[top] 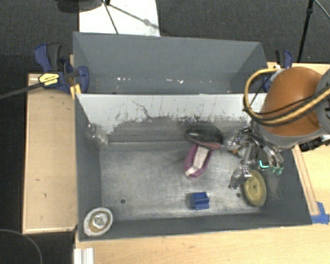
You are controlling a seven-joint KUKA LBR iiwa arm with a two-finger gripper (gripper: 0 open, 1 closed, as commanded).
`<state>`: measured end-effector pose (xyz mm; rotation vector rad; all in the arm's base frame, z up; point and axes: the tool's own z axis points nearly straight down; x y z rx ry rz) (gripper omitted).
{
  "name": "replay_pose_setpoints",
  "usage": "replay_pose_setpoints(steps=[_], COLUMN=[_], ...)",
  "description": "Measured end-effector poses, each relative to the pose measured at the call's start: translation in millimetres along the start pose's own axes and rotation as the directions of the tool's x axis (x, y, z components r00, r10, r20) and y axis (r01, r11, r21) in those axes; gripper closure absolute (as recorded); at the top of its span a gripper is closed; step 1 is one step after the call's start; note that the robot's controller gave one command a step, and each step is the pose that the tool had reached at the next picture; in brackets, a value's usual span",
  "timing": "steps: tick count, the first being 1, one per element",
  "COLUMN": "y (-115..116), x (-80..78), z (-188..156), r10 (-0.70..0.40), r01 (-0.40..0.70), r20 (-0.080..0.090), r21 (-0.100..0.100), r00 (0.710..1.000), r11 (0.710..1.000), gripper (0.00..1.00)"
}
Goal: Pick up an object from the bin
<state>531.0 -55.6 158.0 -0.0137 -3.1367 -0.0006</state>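
Scuffed grey metal bin holds a round yellowish disc beside the tool, opening unclear.

Cannot tell what the small silvery round thing in the near left corner is. Hidden behind the gripper: far rim of the dull yellow round disc at right. Cut off by the right edge: orange rounded arm cover.

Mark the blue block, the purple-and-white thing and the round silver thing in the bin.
Blue block [198, 201]: camera view, middle of its top face.
Purple-and-white thing [198, 158]: camera view, its purple upper part.
Round silver thing [98, 220]: camera view, its centre.
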Motion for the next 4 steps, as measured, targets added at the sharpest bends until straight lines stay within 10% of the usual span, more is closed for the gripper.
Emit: replay_pose_setpoints(steps=[1,2,3,4], y=[81,65,65,73], x=[-59.1,-63.3,-65.6,-61.4], z=[64,84,82,-85], r10=[-0.288,-0.153,-0.155,-0.287], r01=[0.288,0.153,0.155,0.287], r20=[0.007,0.009,0.019,0.014], r21=[0.000,-0.004,-0.003,0.004], r00=[0.958,0.988,0.988,0.958], r11=[0.958,0.988,0.988,0.958], gripper=[0.00,0.00,1.00,1.00])
